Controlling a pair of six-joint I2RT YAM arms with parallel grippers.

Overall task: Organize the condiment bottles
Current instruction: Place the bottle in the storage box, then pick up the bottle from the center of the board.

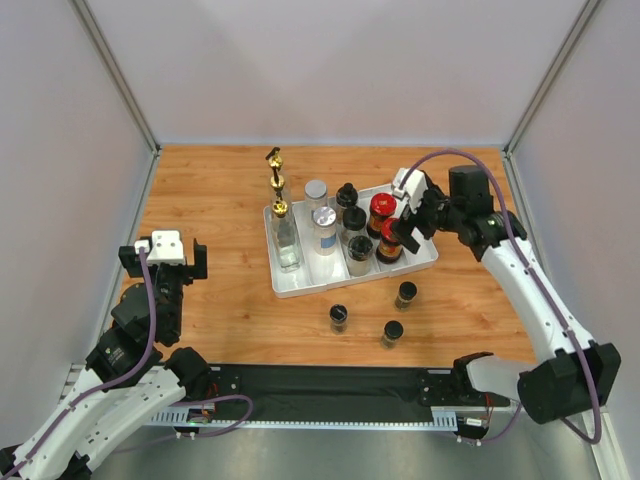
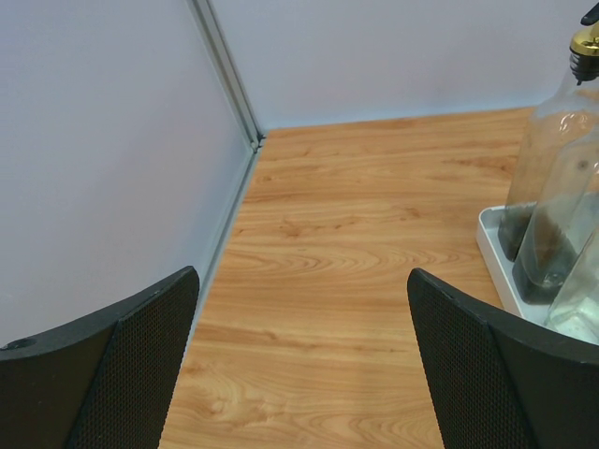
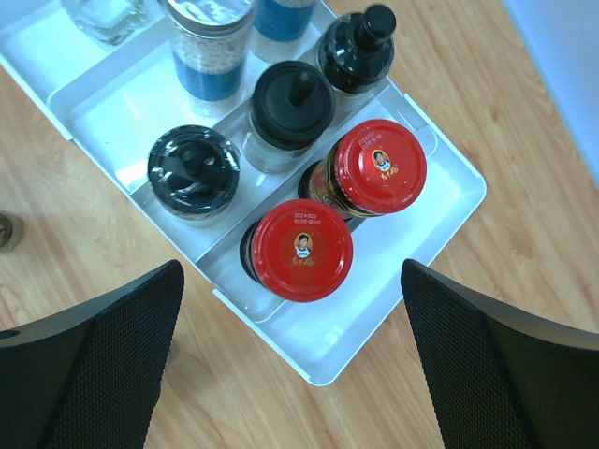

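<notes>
hovering above red-lidded jars [image 3: 301, 248], right pincer [image 3: 290, 281] agape

The left arm [image 1: 130, 340] is folded back at the near left, its left gripper [image 2: 301, 281] pointing toward the far side, jaws spread wide, nothing between them. The right arm [image 1: 530, 290] reaches from the near right toward the far middle, wrist tipped downward, right gripper [image 3: 291, 271] gaping wide and holding nothing.
</notes>
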